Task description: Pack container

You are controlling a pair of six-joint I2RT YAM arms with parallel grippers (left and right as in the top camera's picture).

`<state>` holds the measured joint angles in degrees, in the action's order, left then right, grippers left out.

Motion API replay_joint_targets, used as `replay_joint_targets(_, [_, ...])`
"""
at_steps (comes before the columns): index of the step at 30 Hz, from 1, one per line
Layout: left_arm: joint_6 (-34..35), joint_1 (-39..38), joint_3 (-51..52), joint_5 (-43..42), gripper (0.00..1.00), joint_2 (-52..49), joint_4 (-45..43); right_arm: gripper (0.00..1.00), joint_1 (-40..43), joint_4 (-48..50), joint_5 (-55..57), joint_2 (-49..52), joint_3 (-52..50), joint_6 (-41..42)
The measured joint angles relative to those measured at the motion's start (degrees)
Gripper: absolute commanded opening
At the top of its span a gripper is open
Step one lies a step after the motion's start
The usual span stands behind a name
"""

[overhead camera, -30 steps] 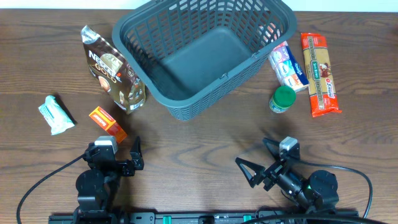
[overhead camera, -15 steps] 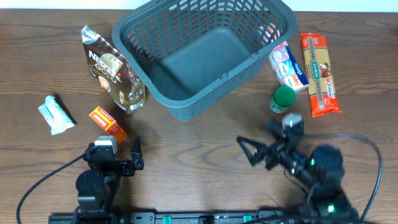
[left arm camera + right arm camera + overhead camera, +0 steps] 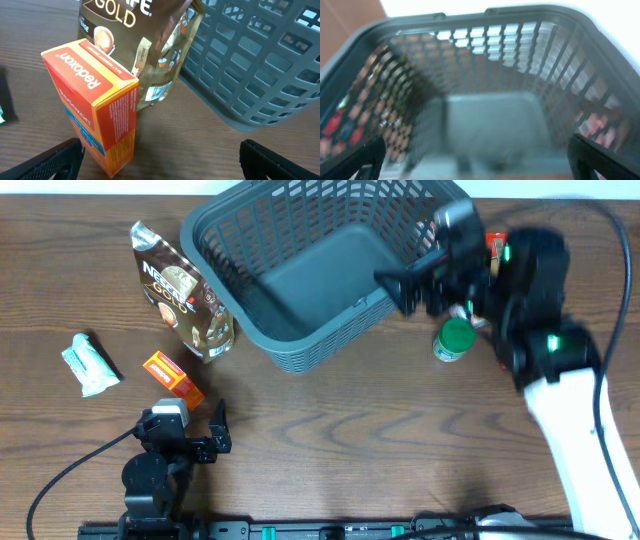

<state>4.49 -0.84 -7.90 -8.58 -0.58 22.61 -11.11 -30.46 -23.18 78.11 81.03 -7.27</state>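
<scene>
The container, a dark grey slotted basket (image 3: 290, 345), stands at the back centre with nothing in it. My right gripper (image 3: 405, 280) is open and empty above the basket's right near rim. The right wrist view is blurred and looks into the basket (image 3: 485, 15) between the open fingers (image 3: 480, 170). My left gripper (image 3: 215, 435) is open and empty, low near the front edge. In the left wrist view its fingers (image 3: 160, 170) frame an orange Redoxon box (image 3: 95, 100), with the basket wall (image 3: 260, 65) to the right.
A gold coffee bag (image 3: 185, 295) lies left of the basket, and also shows in the left wrist view (image 3: 145, 45). The orange box (image 3: 172, 377) and a white-green packet (image 3: 90, 365) lie further left. A green-lidded jar (image 3: 455, 340) stands right of the basket. Packets behind it are mostly hidden by my right arm.
My right arm has swung from the front right of the table up and back to the basket's right rim, gripper still open. The left arm has not moved.
</scene>
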Motion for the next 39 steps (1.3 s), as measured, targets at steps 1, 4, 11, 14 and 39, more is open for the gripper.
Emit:
replay_joint_targets(1, [0.00,0.00,0.00,-0.02,0.98,0.00,0.00,0.98,0.00,-2.60,0.63,3.17,4.85,-1.66])
replay_joint_targets(4, [0.00,0.00,0.00,0.00,0.98,-0.02,0.00,0.77,0.00,-9.88,3.69,11.23,17.25,-5.64])
replay_joint_targets(11, [0.00,0.00,0.00,-0.02,0.98,0.00,0.00,0.01,0.00,-22.16,13.20,26.73,37.64,-9.75])
replay_joint_targets(14, [0.00,0.00,0.00,0.00,0.98,0.00,0.00,0.01,0.07,-24.98,15.19,31.63,42.27,-10.08])
replay_joint_targets(39, [0.02,0.00,0.00,-0.02,0.98,0.00,0.00,0.01,0.17,-54.99,18.12,35.74,48.22,-8.72])
